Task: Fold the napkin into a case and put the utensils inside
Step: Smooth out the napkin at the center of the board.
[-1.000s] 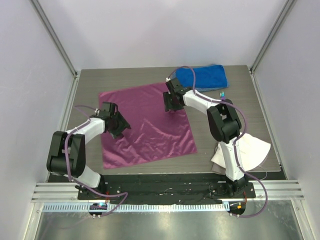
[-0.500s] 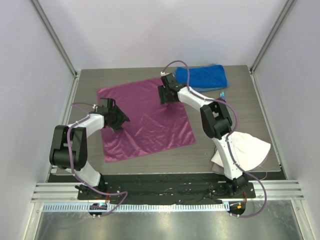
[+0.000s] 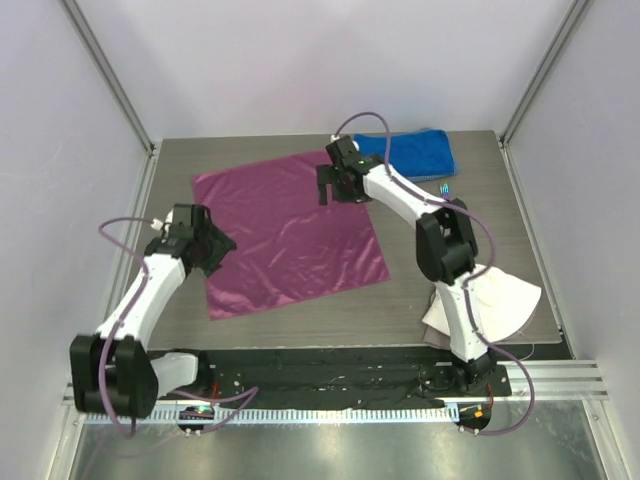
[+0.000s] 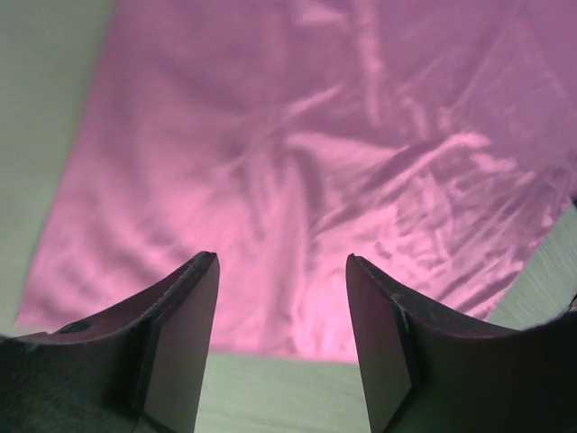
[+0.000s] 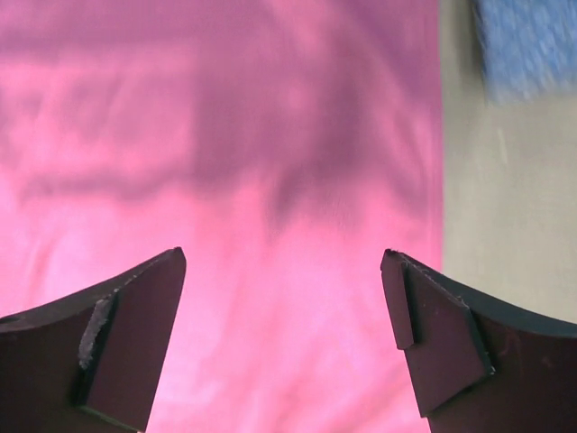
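The magenta-purple napkin [image 3: 285, 235] lies spread flat and wrinkly on the grey table. My left gripper [image 3: 222, 246] is open over the napkin's left edge; the cloth [image 4: 297, 153] fills its wrist view, with cloth between the fingertips [image 4: 194, 325]. My right gripper [image 3: 330, 190] is open above the napkin's far right corner; its view shows the cloth [image 5: 252, 180] below it. A small teal-blue fork [image 3: 445, 187] lies right of the right arm. The spoon is not visible.
A thick blue towel [image 3: 410, 152] lies at the far right and shows in the right wrist view [image 5: 527, 41]. A white cloth [image 3: 500, 300] lies at the near right. Enclosure walls stand on both sides.
Both grippers rose off the napkin, now flat. The left arm drew back left to the cloth's edge; the right gripper moved far to its corner.
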Tool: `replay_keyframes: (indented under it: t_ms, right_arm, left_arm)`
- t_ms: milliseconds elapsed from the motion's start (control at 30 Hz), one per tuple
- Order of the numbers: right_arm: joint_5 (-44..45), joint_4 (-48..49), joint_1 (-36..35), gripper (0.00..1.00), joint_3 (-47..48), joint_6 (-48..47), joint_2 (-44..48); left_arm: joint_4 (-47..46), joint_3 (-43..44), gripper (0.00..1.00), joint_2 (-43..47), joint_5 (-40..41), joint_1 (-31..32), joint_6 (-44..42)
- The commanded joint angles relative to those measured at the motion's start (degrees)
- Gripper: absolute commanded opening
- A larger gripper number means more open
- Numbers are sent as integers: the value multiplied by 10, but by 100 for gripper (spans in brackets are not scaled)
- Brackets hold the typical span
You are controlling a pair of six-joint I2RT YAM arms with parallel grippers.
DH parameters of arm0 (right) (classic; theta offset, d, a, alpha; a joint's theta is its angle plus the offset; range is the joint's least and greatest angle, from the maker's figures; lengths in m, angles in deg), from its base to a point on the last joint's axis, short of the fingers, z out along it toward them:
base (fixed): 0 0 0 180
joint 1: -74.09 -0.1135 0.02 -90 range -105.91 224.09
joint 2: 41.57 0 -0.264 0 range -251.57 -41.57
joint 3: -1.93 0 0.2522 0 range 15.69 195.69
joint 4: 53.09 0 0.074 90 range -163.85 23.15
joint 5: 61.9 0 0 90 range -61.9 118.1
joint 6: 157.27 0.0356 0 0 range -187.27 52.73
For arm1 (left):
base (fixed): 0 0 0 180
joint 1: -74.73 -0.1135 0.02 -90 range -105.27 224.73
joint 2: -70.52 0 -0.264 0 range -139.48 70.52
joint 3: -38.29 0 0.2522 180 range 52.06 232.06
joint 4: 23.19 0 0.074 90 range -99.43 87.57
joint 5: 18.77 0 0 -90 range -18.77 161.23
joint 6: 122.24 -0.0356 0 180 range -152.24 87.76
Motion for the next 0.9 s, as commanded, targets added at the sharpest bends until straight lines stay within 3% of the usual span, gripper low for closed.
replay_keyframes:
  t_ms: [0,133,367,567,867]
  right_arm:
    - [-16,9,-9,100,-173,79,192]
    - [-12,57,-10,100,-305,87,334]
    - [-9,73,-11,93,-426,75,440]
    - [2,64,-11,92,-475,60,480]
    - [26,37,-9,93,-497,61,492]
  left_arm:
    - [167,-54,61,80,51,0,72]
    - [249,-97,55,166,97,-1,143]
    - [188,-154,52,179,117,-10,188]
    - [177,-155,50,112,135,-19,185]
    - [174,-161,48,109,149,-21,188]
